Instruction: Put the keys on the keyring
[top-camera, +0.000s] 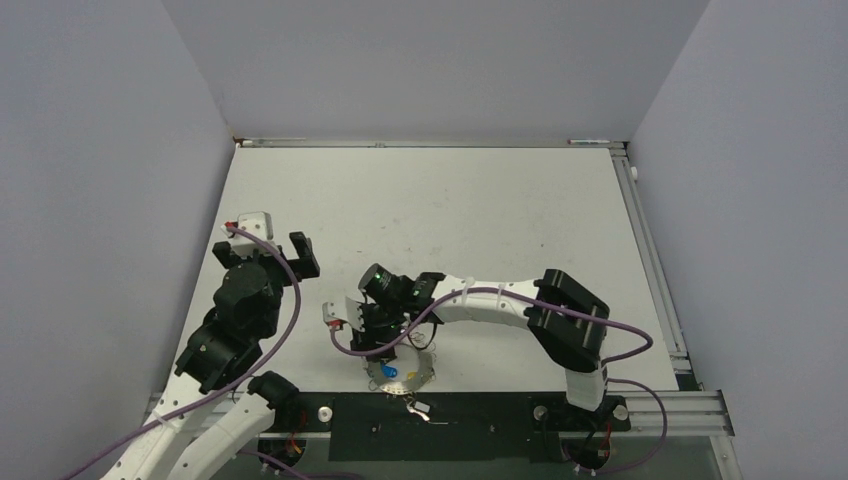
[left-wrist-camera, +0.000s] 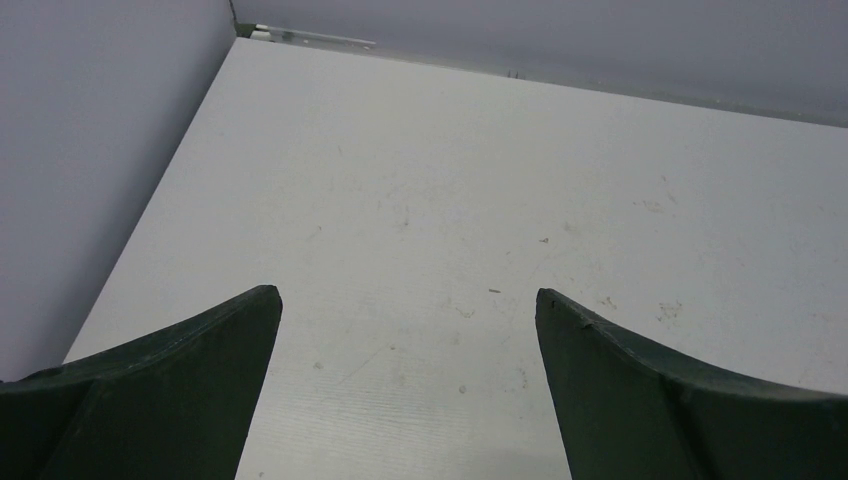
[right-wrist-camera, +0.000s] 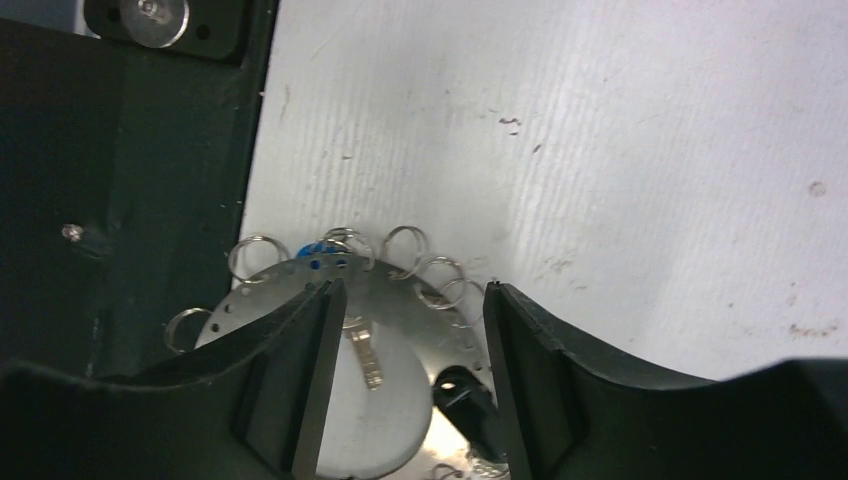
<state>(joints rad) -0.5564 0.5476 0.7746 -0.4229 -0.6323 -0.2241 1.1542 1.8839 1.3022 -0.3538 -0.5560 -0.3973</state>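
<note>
The keyring (right-wrist-camera: 410, 330), a round silvery piece edged with small wire loops (right-wrist-camera: 405, 240), is being shown lying flat on the white table (top-camera: 480, 210). It is resting just beyond the black base plate (top-camera: 470, 420) that runs along the table's near edge, close to the middle of that plate. A blue-headed key (right-wrist-camera: 320, 247) is being glimpsed at the keyring's rim, tucked among the loops. A small silver key (right-wrist-camera: 365, 355) is being seen lying across the keyring's face. Whether either key is threaded on cannot be told.

The right gripper (right-wrist-camera: 415, 288) is being held low over the keyring, just past the base plate. Its jaws are being kept partly apart, with one dark finger on each side of the keyring's middle. Nothing is being pinched between them, and whether the fingers are touching the metal cannot be told.

The left gripper (left-wrist-camera: 407, 293) is being held well beyond the base plate's left end, over bare table. Its jaws are being spread wide, with only the white surface showing between them.
</note>
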